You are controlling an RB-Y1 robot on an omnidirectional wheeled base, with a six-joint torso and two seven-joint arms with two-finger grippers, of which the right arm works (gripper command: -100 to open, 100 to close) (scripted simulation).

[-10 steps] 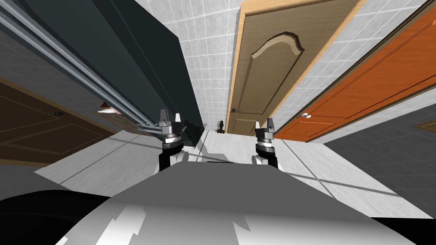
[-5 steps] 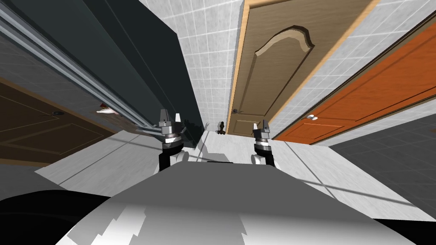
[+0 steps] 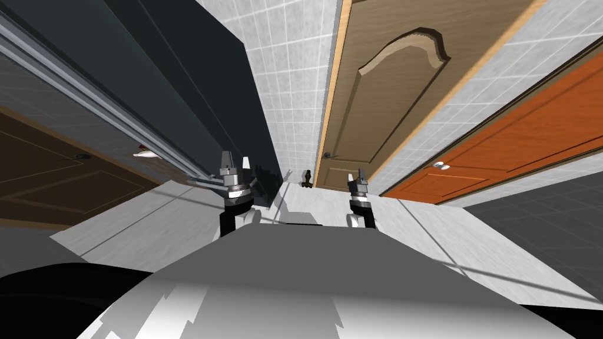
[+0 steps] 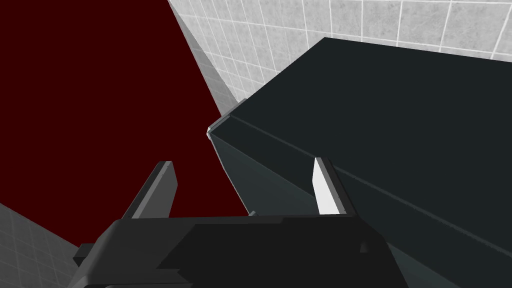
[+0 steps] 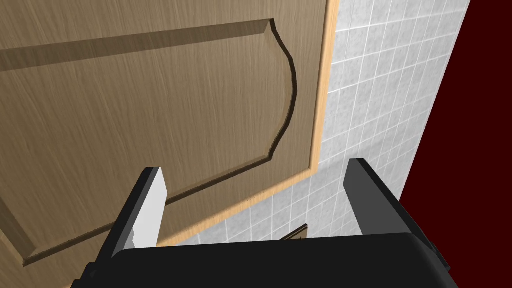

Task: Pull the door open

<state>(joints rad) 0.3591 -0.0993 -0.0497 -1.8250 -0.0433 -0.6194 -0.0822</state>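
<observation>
Head view: nearest, the left gripper (image 3: 235, 160) and right gripper (image 3: 360, 175) both stand spread wide, holding nothing. Beyond the right gripper, which is the nearer one, stands the tan panelled door (image 3: 377, 100). Its dark handle (image 3: 328, 155) lies just far-left of that gripper, untouched.

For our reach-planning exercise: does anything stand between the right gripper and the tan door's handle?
Nothing visible does. The right gripper, jaws open, faces the tan door, and no object lies between it and the handle.
</observation>
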